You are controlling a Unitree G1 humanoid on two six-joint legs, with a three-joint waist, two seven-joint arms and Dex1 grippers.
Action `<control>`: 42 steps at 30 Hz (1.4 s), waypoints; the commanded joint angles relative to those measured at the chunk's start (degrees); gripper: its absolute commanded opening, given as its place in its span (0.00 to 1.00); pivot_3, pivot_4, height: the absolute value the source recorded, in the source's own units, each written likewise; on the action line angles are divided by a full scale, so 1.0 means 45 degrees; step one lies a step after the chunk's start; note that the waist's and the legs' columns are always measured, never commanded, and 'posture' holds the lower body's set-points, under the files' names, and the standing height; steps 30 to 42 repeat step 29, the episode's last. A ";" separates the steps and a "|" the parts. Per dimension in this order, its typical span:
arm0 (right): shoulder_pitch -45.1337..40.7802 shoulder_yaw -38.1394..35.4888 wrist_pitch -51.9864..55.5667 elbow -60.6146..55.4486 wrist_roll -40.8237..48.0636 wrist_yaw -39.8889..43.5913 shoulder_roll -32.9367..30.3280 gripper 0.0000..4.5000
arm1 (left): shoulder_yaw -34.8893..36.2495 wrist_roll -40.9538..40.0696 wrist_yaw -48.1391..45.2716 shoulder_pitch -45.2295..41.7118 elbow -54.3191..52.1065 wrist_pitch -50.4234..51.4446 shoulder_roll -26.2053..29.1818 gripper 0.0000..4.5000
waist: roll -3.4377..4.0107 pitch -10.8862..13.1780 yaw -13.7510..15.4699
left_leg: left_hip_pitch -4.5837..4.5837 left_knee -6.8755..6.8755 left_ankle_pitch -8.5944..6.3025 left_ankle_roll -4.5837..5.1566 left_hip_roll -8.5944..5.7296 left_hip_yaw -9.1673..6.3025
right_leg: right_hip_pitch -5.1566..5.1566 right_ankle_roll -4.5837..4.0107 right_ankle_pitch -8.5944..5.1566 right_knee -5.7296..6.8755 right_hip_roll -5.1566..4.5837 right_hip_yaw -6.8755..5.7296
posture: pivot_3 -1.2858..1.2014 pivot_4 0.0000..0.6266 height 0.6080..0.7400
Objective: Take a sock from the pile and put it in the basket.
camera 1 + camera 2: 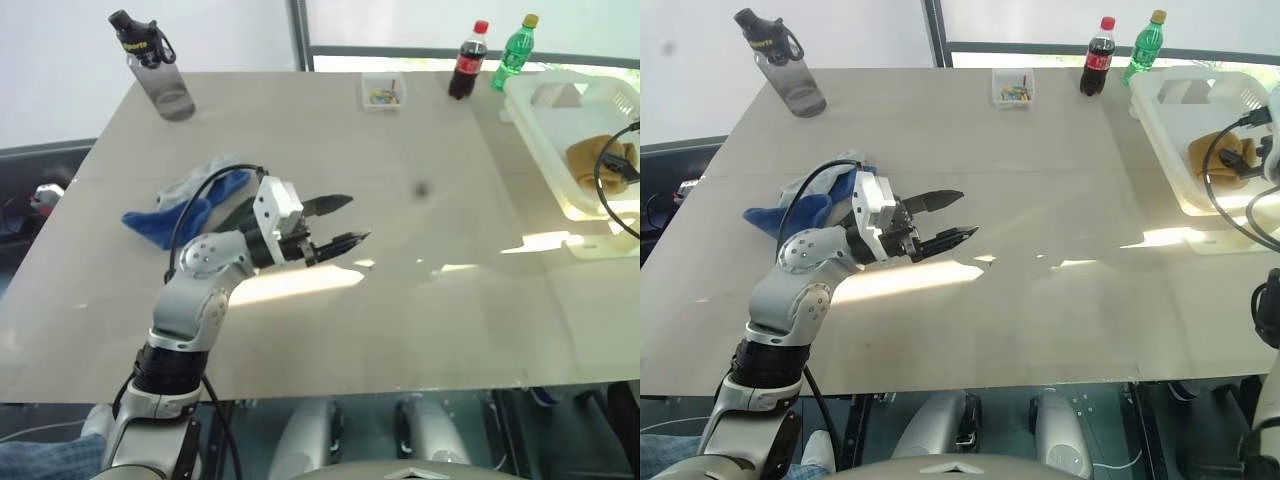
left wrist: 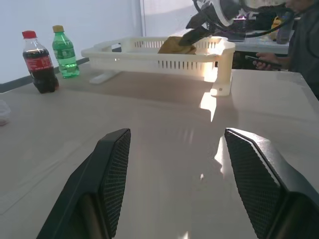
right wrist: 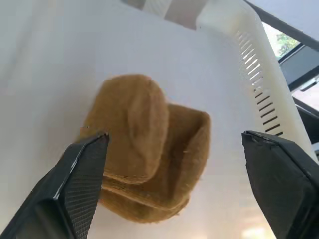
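**Mustard sock lies in basket, both grippers open**

Beige table (image 1: 420,300) w/ sun glare, by a window. Right gripper (image 3: 174,149), jaws wide, over mustard sock (image 3: 144,149) in white basket (image 1: 545,130). Left gripper (image 1: 338,222) empty, jaws apart, near sock pile (image 1: 190,200).

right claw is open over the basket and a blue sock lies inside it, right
Not quite. The right wrist view shows the right claw open over the basket, but the sock lying inside it is mustard yellow, not blue.

Open table (image 1: 400,300) btwn pile (image 1: 190,205), basket (image 1: 560,130)
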 commanded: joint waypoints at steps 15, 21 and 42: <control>0.8590 -0.3115 0.4125 -1.5186 0.6622 0.4731 0.2164 0.99 | 0.2792 -0.0738 0.1814 0.3188 -0.3119 0.1683 0.1726 0.72 | 0.0025 0.0008 0.0422 | -0.0041 0.0029 -0.0003 -0.0002 0.0027 -0.0050 | -0.0010 0.0001 0.0001 0.0005 -0.0012 -0.0003 | 0.52 0.24 1.00; 1.1982 -0.4455 0.5212 -1.8899 0.8789 0.4686 0.2354 0.99 | 0.4164 -0.1208 0.2607 0.5689 -0.4784 0.2170 0.1785 0.72 | 0.0019 0.0004 0.0351 | 0.0012 0.0031 -0.0006 0.0000 0.0019 -0.0068 | 0.0029 0.0001 0.0002 0.0013 -0.0022 -0.0004 | 0.52 0.24 1.00; 1.4237 -0.4810 0.4657 -1.9184 0.8998 0.5834 0.1567 0.99 | 0.5551 -0.1400 0.2793 0.7681 -0.5474 0.1909 0.1859 0.72 | 0.0021 0.0001 0.0334 | 0.0067 0.0029 -0.0009 0.0002 0.0027 -0.0070 | 0.0085 -0.0009 0.0006 0.0014 -0.0024 -0.0004 | 0.52 0.24 1.00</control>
